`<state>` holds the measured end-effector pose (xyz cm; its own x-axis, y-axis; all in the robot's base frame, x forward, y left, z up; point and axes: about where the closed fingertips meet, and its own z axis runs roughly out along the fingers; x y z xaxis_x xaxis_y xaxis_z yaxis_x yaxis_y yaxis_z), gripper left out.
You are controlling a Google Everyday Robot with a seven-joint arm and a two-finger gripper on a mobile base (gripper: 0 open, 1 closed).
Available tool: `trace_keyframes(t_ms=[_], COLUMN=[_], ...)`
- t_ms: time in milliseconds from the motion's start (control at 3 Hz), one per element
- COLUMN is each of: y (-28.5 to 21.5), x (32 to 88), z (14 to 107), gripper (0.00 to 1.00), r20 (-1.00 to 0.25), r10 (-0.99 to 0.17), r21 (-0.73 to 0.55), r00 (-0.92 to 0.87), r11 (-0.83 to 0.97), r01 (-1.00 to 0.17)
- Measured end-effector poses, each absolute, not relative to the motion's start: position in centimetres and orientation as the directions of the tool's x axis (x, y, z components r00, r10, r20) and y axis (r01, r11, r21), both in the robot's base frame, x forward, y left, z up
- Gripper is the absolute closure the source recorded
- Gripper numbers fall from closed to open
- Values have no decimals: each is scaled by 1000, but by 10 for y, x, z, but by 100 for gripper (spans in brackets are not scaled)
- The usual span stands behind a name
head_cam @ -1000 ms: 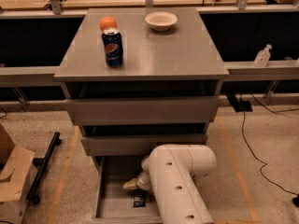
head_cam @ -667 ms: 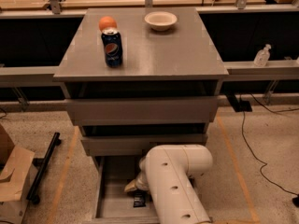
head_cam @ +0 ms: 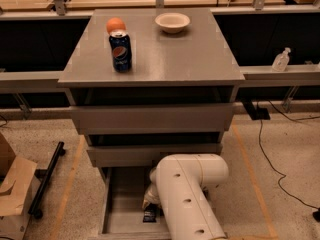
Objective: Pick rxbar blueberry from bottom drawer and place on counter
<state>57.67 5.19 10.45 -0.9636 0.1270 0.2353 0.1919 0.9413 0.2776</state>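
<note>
The bottom drawer point(head_cam: 120, 204) stands pulled open at the foot of the grey cabinet. A small dark bar, the rxbar blueberry point(head_cam: 149, 215), lies on the drawer floor near the front. My white arm reaches down into the drawer, and the gripper point(head_cam: 150, 203) sits right above the bar, mostly hidden by the arm. The counter point(head_cam: 170, 54) is the grey top of the cabinet, above the drawers.
On the counter stand a blue Pepsi can point(head_cam: 121, 50), an orange ball point(head_cam: 115, 24) behind it and a white bowl point(head_cam: 172, 22). A cardboard box point(head_cam: 12, 189) and a black bar point(head_cam: 46, 179) lie on the floor at left. Cables run at right.
The arm has shifted slightly lower into the drawer; the bar stays in place on the drawer floor.
</note>
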Motion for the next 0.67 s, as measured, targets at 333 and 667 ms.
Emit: trace_keyframes(t_ms=[333, 667], y=[54, 54], x=[575, 575], z=[103, 108], gripper=[87, 100], r20=[243, 244], r10=[127, 127], r21=[267, 267], r00=[-962, -962], r11=[944, 944], r01=[192, 192])
